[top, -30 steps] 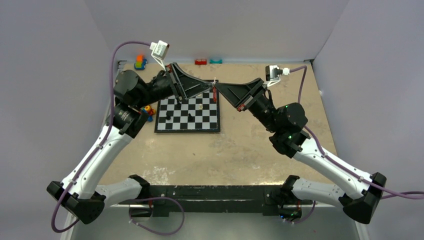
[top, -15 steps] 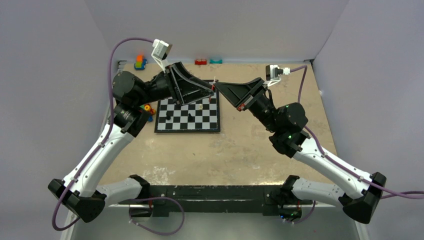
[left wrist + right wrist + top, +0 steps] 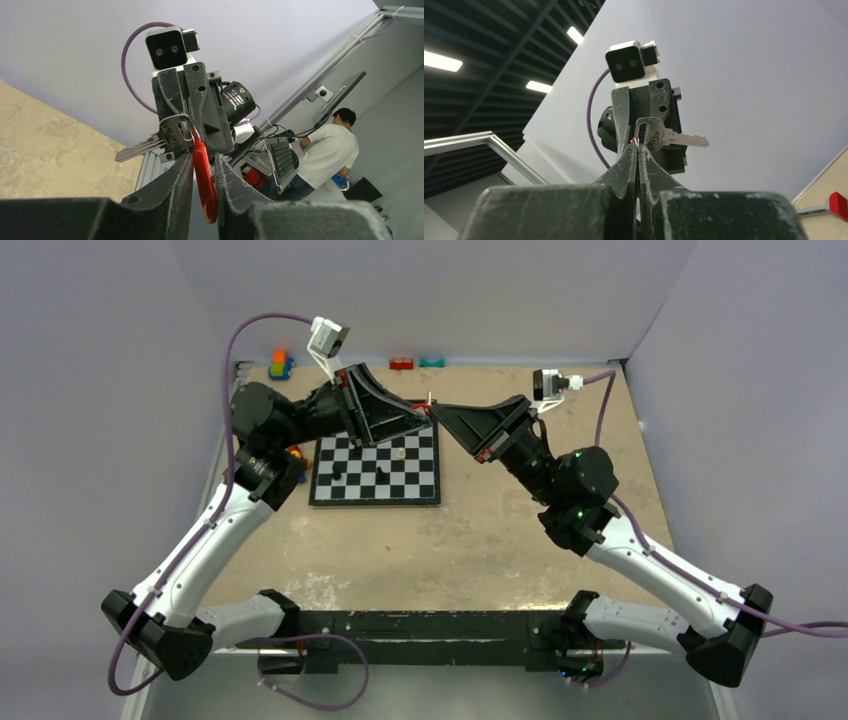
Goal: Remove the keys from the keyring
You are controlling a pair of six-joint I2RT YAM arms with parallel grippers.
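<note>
One key (image 3: 155, 142), one red tag (image 3: 205, 180), one keyring (image 3: 637, 131) between both jaws.

Raised lettering marks the head of the silver key (image 3: 174, 135) in the left wrist view, and the characters look like "FAB". At 2 o'clock from the key, fine white markings ring the black housing of the other gripper (image 3: 239, 101); they are too small to make out. The red tag (image 3: 204, 175), hanging at 6 o'clock from the key head, shows only its edge, so its faces are hidden. In the right wrist view, nothing legible shows on the key's head beside the keyring (image 3: 637, 131). No other word, number or brand can be read in any view.
</note>
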